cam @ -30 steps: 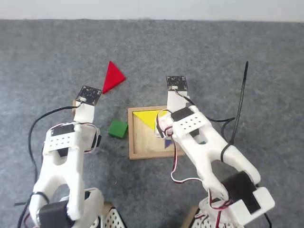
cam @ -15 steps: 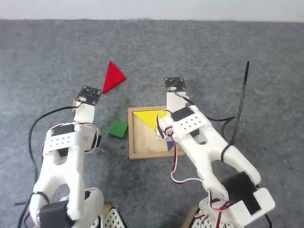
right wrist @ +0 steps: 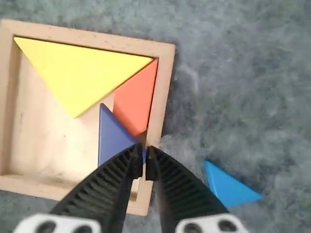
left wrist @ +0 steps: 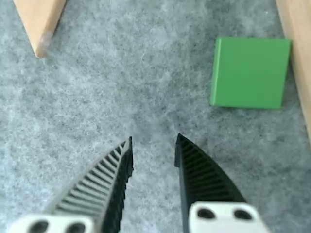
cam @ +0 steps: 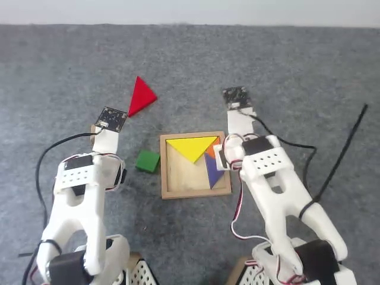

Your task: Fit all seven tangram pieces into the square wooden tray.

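Nearest the bases, 2 white arms stretch forward over the grey felt-like surface point(cam: 297, 71). The left gripper point(left wrist: 153, 143) hangs low over bare felt with its fingers apart and nothing between them. The green square point(cam: 147, 161) lies flat just beyond its tips, toward the tray and just beside the tray's left rim. The right gripper point(right wrist: 141, 148) has its fingers drawn together to a thin slit, holding nothing. In the right wrist view its tips sit over the right side of the square wooden tray point(cam: 196, 193), by a corner of the dark blue piece point(cam: 214, 172). The tray lies between the 2 arms and holds 3 pieces. The big yellow triangle point(cam: 191, 147) has its long edge along the far rim. The orange piece point(cam: 211, 151) is tucked against the yellow one and the right rim, and the dark blue piece lies beside the orange one. The rest of the tray floor is bare wood. A light blue triangle point(right wrist: 226, 187) lies on the felt outside the tray's right rim. A plain wooden piece point(left wrist: 41, 19) lies beyond the left gripper. Farthest off, the red triangle point(cam: 141, 96) lies alone, well apart from the tray.
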Controlling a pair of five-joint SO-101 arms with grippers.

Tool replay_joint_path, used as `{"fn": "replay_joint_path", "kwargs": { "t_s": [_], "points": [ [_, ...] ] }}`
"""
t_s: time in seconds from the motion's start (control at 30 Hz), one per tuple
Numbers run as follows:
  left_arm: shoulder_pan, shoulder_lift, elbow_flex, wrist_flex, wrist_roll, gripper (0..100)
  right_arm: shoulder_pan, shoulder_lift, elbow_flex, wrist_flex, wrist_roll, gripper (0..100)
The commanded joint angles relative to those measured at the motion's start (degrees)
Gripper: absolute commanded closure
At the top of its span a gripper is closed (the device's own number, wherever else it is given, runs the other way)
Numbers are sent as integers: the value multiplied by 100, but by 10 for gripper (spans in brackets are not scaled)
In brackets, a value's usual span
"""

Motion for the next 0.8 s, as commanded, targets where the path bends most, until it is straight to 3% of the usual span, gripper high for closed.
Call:
{"fn": "replay_joint_path", "kwargs": {
  "t_s": [0.0, 0.77],
  "points": [
    [-44, -53, 22, -44, -35, 863, -101, -338, 105, -444, 114, 986],
    [-53, -53, 31, -44, -35, 864, 57, 637, -141, -189, -229, 992]
  ]
}}
